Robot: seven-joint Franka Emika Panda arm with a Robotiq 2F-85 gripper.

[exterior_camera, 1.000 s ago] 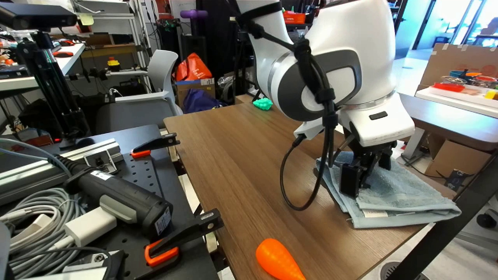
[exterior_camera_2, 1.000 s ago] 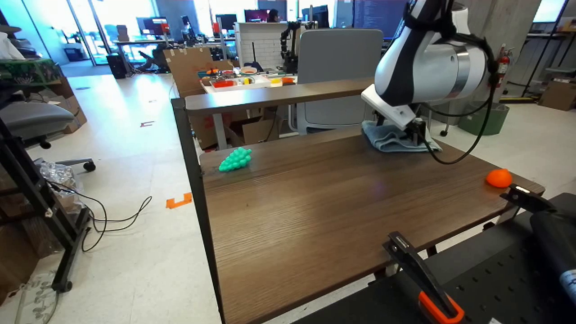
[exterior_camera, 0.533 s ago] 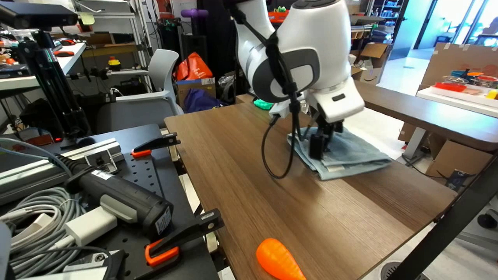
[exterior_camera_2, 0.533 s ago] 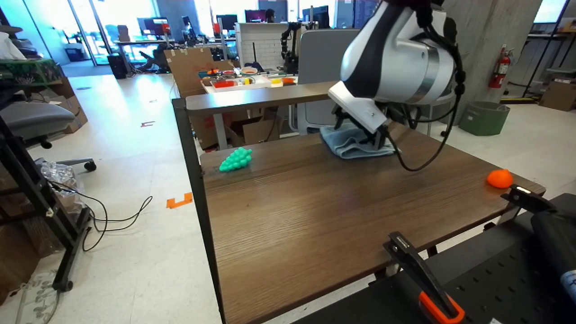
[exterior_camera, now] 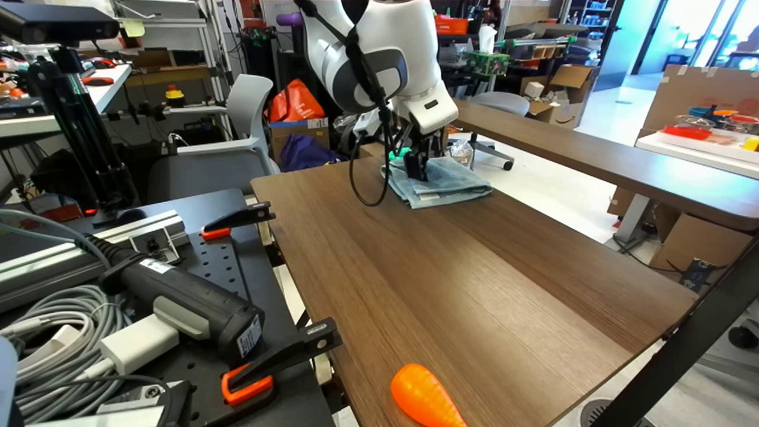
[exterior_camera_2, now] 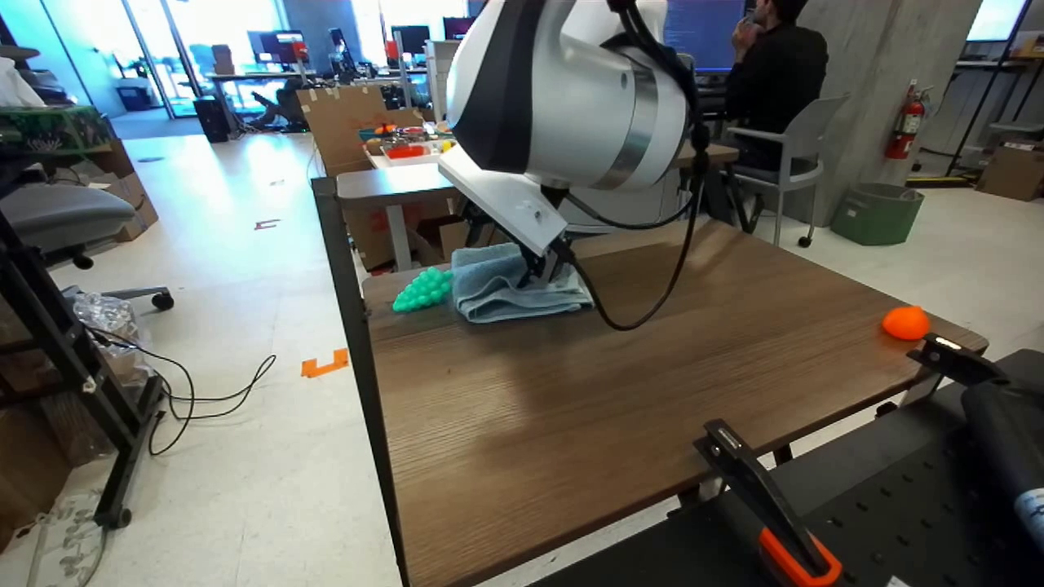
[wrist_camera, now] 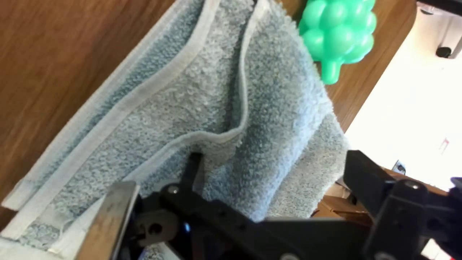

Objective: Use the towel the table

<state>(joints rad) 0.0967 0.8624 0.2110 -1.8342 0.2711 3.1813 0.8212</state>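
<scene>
Wrist view: my gripper (wrist_camera: 275,159) stands wide on the folded towel (wrist_camera: 198,108), which lies toward the far left of the counter (exterior_camera_2: 636,391) in an exterior view. I expect it light, soft, not fragile – I would take hold at its raised fold (wrist_camera: 285,119).

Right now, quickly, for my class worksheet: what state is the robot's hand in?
Hand: open, its fingers spread well apart in the wrist view; no grip on the towel shows.
</scene>
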